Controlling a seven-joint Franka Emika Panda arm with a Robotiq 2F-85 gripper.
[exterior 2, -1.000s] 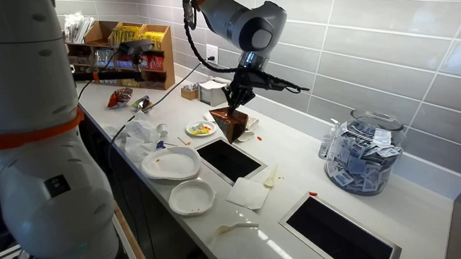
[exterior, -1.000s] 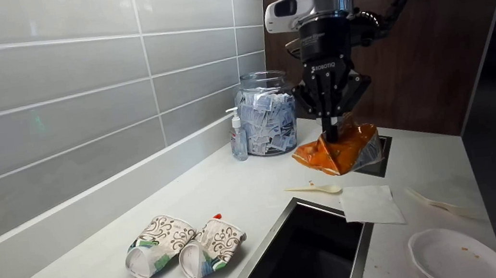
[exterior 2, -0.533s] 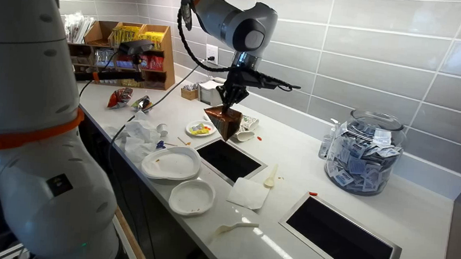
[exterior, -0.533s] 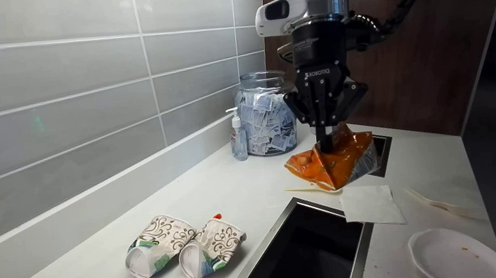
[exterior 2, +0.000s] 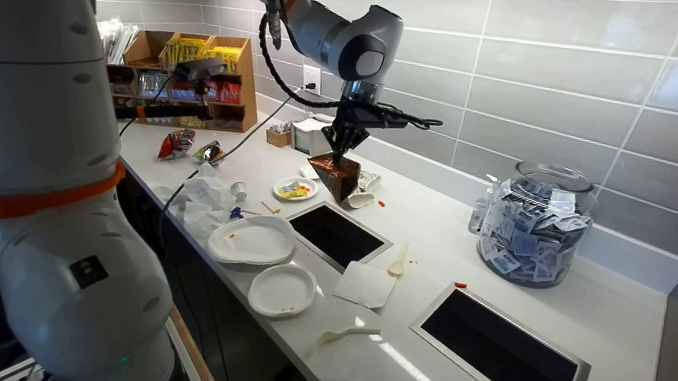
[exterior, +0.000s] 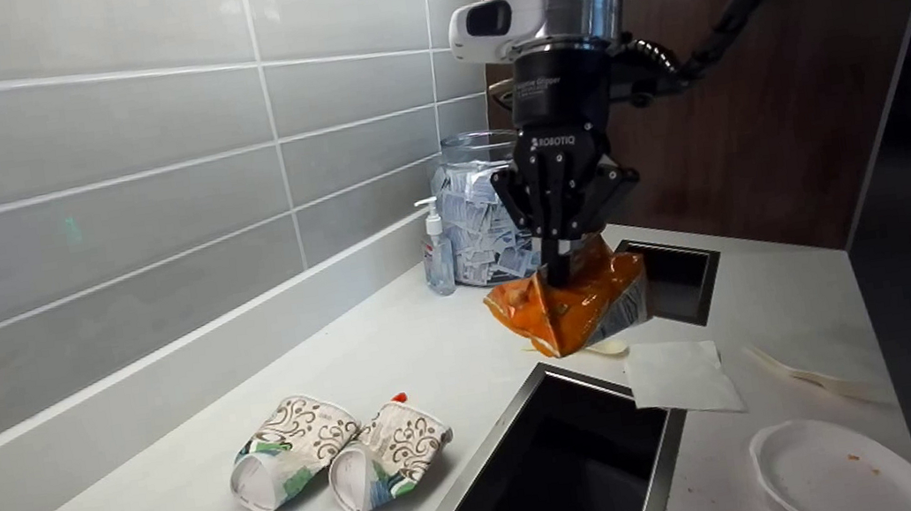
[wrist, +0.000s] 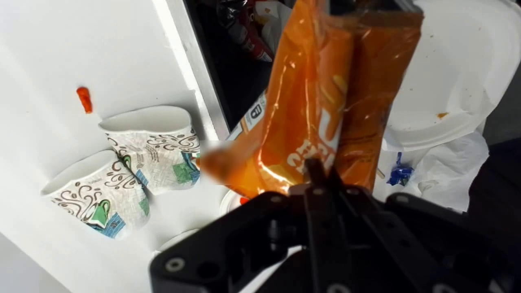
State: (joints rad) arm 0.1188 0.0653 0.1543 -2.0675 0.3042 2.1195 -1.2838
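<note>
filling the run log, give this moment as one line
gripper: shut on orange bag | position: above counter | nearby: framed opening, two paper cups

My tool [exterior: 558, 269] is black, its packet [exterior: 583, 306] mostly orange; lower than it, white cups [wrist: 156, 156] carry brown swirls, green and blue patches.

On a white counter [exterior 2: 433, 235], in an exterior view, a wooden rack [exterior 2: 250, 84] stands at upper left and a packet-filled glass jar [exterior 2: 535, 232] right of centre; white plates [exterior 2: 256, 243], a paper napkin [exterior 2: 364, 285] and a pale spoon [exterior 2: 397, 265] lie below centre. In the wrist view, two patterned cups [wrist: 106, 195] lie at left.
</note>
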